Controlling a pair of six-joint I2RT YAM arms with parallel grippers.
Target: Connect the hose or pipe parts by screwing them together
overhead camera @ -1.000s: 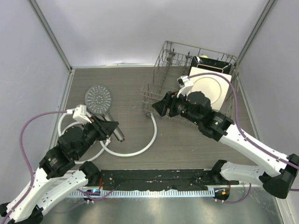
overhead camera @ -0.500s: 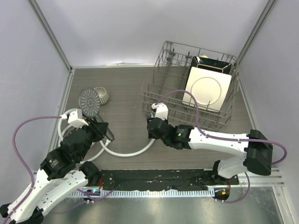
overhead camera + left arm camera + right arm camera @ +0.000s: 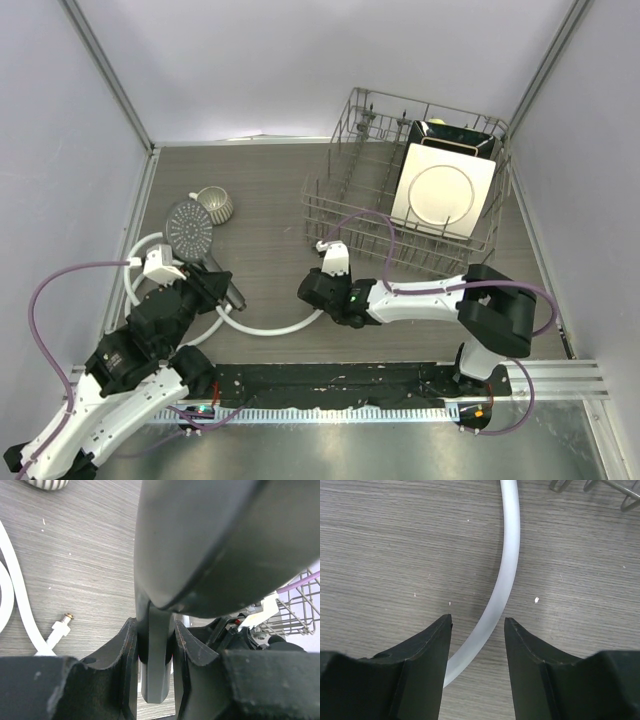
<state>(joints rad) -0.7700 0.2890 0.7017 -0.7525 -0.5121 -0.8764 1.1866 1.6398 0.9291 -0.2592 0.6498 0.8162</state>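
Hose (image 3: pixel 506 570) white, curving, shower head (image 3: pixel 190 222) grey, perforated

Bare worktop (image 3: pixel 265 190) lies open between shower head (image 3: pixel 188 222) and dish rack (image 3: pixel 322 200); toward the near edge, the white hose (image 3: pixel 265 329) curves across the way

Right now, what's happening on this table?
The left gripper is clamped on the handle of the grey shower head. The right gripper hangs open low over the white hose, jaws straddling it without gripping. The hose's end nut lies loose on the table, so nothing is screwed together yet.
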